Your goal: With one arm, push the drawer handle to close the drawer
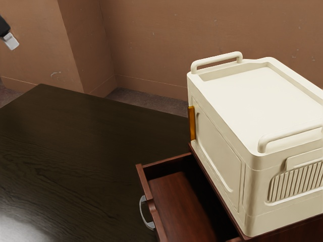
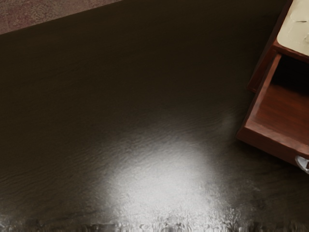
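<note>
Overhead, a cream case (image 1: 262,96) sits atop the drawer's cabinet (image 1: 282,231).

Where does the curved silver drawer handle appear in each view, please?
Exterior view: the handle is low and near the middle, on the front of the open drawer.
Wrist view: the handle is partly cut off by the picture's edge, on that same drawer front.
Shared landmark: the cream box, above the open drawer.
</note>
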Robot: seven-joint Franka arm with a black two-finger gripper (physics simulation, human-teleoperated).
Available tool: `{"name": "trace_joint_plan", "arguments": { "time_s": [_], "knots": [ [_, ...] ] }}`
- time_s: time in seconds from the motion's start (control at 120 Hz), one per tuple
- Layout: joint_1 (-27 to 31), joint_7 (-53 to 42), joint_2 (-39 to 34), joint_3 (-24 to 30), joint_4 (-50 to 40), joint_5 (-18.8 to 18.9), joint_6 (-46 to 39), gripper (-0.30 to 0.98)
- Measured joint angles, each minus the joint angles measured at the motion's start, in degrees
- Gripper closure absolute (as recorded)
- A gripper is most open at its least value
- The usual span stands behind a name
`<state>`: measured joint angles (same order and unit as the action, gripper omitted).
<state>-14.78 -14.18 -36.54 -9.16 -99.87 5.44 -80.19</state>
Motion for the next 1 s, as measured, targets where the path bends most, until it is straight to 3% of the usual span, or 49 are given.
{"name": "trace_joint_plan", "arguments": {
  "time_s": [0.15, 0.317, 0.45, 0.692, 0.85, 1.0],
  "knots": [
    [-2.99, -0.76, -7.13, 2.97, -14.32, 1.86, 0.87, 0.02],
    [-3.9, -0.98, -8.5, 7.28, -19.67, 2.14, 2.19, 0.02],
    [-5.15, -1.01, -7.94, 7.57, -25.74, 0.23, 1.71, 0.02],
    [-9.43, -1.0, -4.54, 7.66, -35.13, -3.16, -6.88, 0.05],
    [-12.62, -0.98, 2.54, 7.66, -36.37, -4.43, -13.11, 0.18],
    [-13.59, -0.77, 6.98, 7.65, -37.46, -4.83, -18.21, 0.42]
  ]
}}
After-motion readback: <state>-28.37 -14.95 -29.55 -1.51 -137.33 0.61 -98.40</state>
